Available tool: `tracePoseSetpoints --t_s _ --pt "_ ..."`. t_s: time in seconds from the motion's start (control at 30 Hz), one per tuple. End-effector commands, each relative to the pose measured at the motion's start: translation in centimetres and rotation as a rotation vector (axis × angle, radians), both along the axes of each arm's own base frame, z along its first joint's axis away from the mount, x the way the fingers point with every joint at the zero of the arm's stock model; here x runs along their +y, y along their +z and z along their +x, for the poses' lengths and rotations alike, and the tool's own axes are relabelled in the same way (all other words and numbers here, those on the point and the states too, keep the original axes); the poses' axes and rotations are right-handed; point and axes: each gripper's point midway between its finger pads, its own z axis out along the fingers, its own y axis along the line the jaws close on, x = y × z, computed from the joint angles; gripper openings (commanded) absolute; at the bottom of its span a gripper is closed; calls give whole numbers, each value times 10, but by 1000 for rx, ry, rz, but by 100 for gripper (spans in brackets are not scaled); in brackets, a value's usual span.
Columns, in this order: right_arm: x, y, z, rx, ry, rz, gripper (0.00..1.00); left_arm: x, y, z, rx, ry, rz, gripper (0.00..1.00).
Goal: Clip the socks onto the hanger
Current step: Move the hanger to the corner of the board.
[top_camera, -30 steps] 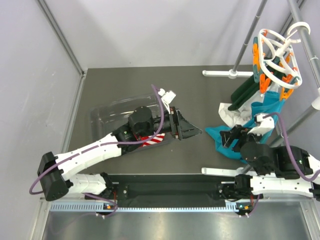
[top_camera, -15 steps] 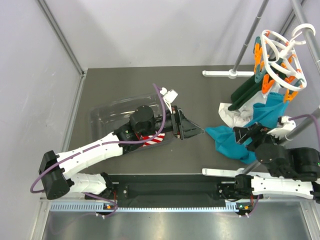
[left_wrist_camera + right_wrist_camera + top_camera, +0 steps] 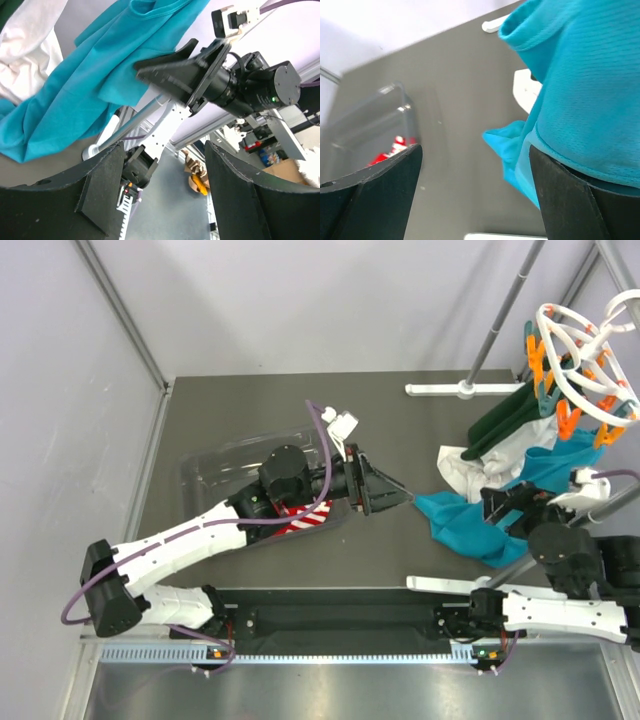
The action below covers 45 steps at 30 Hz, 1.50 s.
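A red-and-white striped sock lies in a clear plastic tray, partly under my left arm; it shows as a red patch in the right wrist view. The dotted sock is hidden. The white round hanger with orange pegs hangs at the far right, with green, white and teal clothes on it. My left gripper is open and empty, above the table, pointing at the teal cloth. My right gripper is open, with teal cloth draped against its right finger.
Grey metal rack poles rise at the back right from a white foot. Another white foot lies along the near edge. White cloth and teal cloth trail onto the table at the right.
My right arm has moved right and up. The hanger and its clothes have swung right. My left gripper has shifted slightly right, toward the teal cloth.
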Motion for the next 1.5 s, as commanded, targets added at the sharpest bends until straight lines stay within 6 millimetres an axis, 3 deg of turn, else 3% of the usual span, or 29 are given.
tracePoseSetpoints --t_s 0.0,0.03,0.17,0.23,0.27,0.37,0.43,0.5,0.63,0.7,0.83,0.87,1.0,1.07,1.2,1.23,1.3,1.33,1.47 --pt "16 7 3 7 48 -157 87 -7 41 -2 -139 -24 -83 70" --pt "22 12 3 -1 86 -196 86 -8 56 -2 -170 -24 -106 71" --pt "53 31 -3 -18 250 -162 79 -12 82 5 -270 3 -139 71" --pt "66 52 -6 -71 337 -142 74 -13 90 12 -303 40 -151 71" --pt "88 59 -17 -94 479 -122 72 -12 94 14 -313 54 -165 71" --pt "113 87 -38 -211 687 -70 82 -7 108 21 -361 112 -203 71" --pt "117 100 -42 -240 729 -72 85 -3 114 27 -386 159 -208 71" --pt "125 101 -43 -221 753 -114 88 6 122 32 -405 210 -219 71" --pt "126 139 -46 -277 779 -108 100 12 121 33 -434 239 -218 71" --pt "124 165 -50 -340 800 -79 100 15 114 35 -436 257 -204 70" --pt "127 193 -47 -413 784 -60 100 21 98 42 -401 305 -175 70" --pt "138 192 -44 -408 789 -90 100 21 93 42 -390 307 -168 70" --pt "153 182 -19 -333 684 -235 100 17 57 42 -342 284 -98 66" --pt "154 169 -4 -278 603 -319 100 11 36 35 -292 224 -70 58" --pt "149 151 6 -229 527 -391 100 -20 -63 21 -69 36 201 54" --pt "143 145 8 -226 497 -387 100 -41 -118 -7 19 -73 335 49" --pt "138 142 8 -229 483 -372 100 -48 -148 -8 16 -51 410 50" --pt "135 142 8 -232 475 -361 100 -52 -169 -30 2 -73 487 52" --pt "120 142 3 -243 471 -300 100 -63 -242 -49 -141 -33 717 63"
